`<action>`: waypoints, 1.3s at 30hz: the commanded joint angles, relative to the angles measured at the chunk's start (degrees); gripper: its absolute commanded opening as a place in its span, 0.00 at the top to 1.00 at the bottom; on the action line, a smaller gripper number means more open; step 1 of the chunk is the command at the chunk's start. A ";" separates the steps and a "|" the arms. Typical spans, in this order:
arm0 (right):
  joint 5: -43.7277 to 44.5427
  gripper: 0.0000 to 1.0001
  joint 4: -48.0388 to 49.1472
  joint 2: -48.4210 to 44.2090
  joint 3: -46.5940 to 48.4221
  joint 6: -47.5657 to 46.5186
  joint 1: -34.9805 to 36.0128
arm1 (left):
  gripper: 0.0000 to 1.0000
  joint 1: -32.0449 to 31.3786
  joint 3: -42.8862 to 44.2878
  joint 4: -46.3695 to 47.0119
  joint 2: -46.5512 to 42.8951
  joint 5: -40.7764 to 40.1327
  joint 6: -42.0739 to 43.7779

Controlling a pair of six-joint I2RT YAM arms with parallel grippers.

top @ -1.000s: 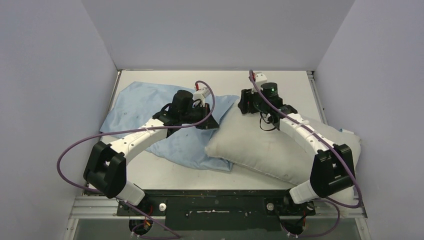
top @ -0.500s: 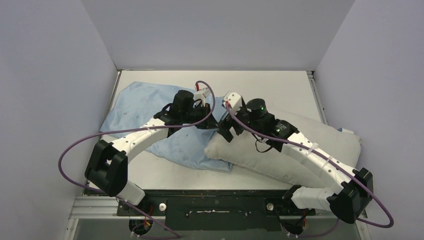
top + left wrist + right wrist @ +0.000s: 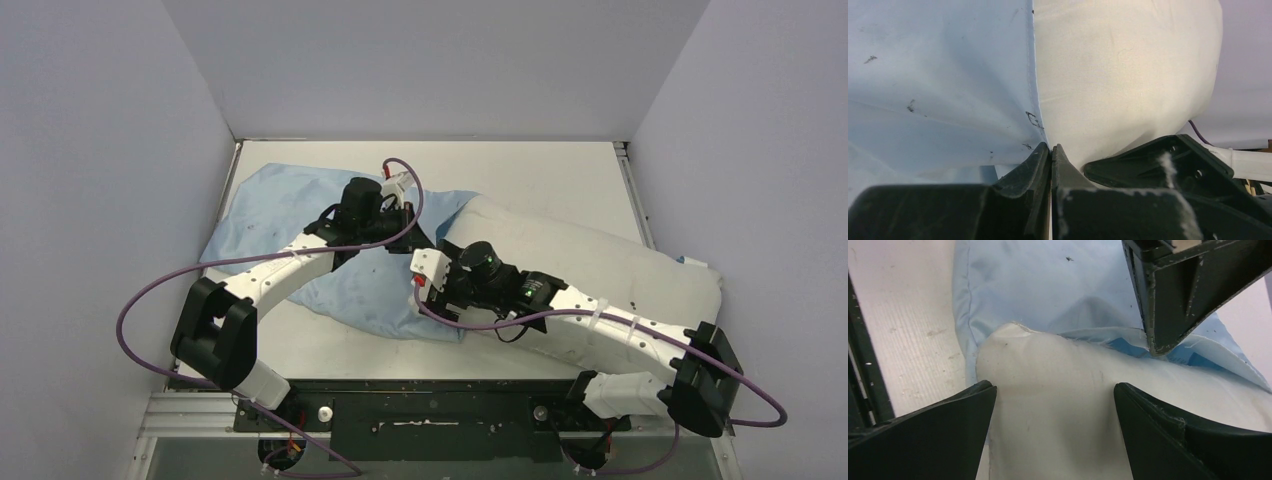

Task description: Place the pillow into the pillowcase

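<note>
The light blue pillowcase [image 3: 285, 215] lies wrinkled at the left. The plump white pillow [image 3: 600, 255] lies at the right, and its left end overlaps the pillowcase's right edge. My left gripper [image 3: 405, 228] is shut on the pillowcase's hem [image 3: 1034, 100] and holds the top layer up beside the pillow [image 3: 1123, 70]. My right gripper [image 3: 437, 277] is open and empty, its fingers either side of the pillow's left corner [image 3: 1048, 430]. In the right wrist view the pillowcase [image 3: 1048, 280] lies past that corner, with the left gripper [image 3: 1178, 290] above its lifted edge.
Grey walls close the table [image 3: 560, 170] in on three sides. The black mounting rail [image 3: 430, 400] runs along the near edge. Purple cables loop off both arms. A small blue tag [image 3: 692, 262] shows at the pillow's far right corner.
My right arm has swung from the pillow's far left end, down and left, to its near left corner by the pillowcase. The pillow has hardly shifted. The left gripper has hardly moved.
</note>
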 commanded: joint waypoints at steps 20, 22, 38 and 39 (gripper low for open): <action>-0.19 1.00 37.06 -6.39 -16.78 13.93 -8.73 | 0.69 4.00 -8.68 2.93 -6.99 -8.24 -2.05; -0.37 1.00 42.53 -6.99 -19.50 17.18 -9.64 | 0.65 3.93 -11.79 5.15 -8.90 -9.61 -3.72; -2.23 1.00 54.42 -9.18 -24.95 27.73 -16.78 | 0.58 -5.86 -26.13 33.29 -8.64 -13.81 -12.85; -2.15 1.00 54.42 -9.30 -25.06 27.78 -16.86 | 0.58 -6.48 -25.93 33.31 -7.51 -14.25 -12.64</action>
